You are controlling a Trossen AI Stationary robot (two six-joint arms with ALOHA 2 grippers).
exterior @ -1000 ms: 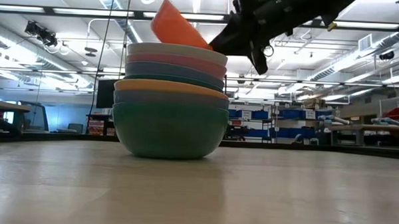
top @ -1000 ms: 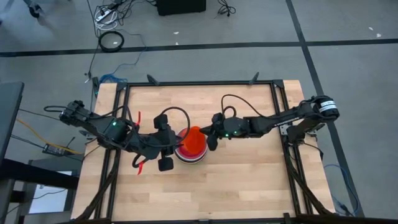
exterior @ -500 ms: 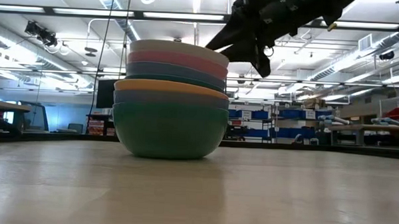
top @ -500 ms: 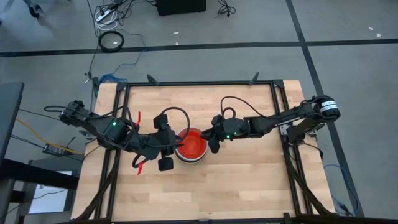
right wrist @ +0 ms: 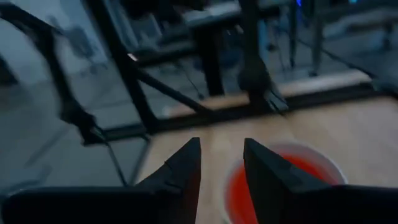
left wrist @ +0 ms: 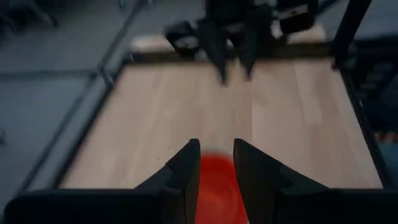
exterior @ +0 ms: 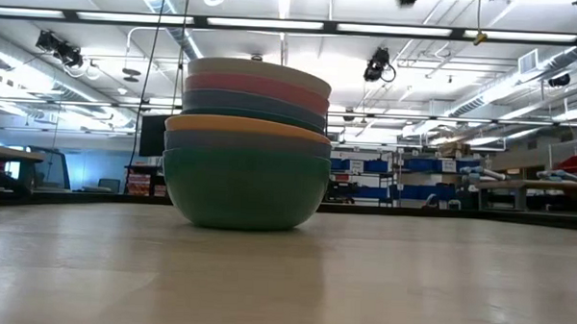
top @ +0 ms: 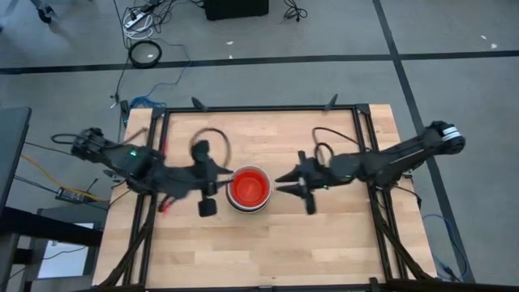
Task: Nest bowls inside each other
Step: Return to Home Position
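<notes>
Finding the bowls (top: 248, 188) nested in a single stack at the middle of the wooden table (top: 324, 243). Showing red inside a white rim from above. Showing at table height (exterior: 246, 146) teal at the base, an orange rim midway, and pink and white rims uppermost.

Hovering at nine o'clock of the stack, near it: left gripper (top: 212, 180) (left wrist: 216, 144), fingers parted by a narrow gap, gripping nothing. Hanging at three o'clock, a little farther off: right gripper (top: 282, 184) (right wrist: 221, 144), fingers likewise apart and empty, pointing toward the stack. Reaching in from opposite side edges, facing each other across the bowls.
</notes>
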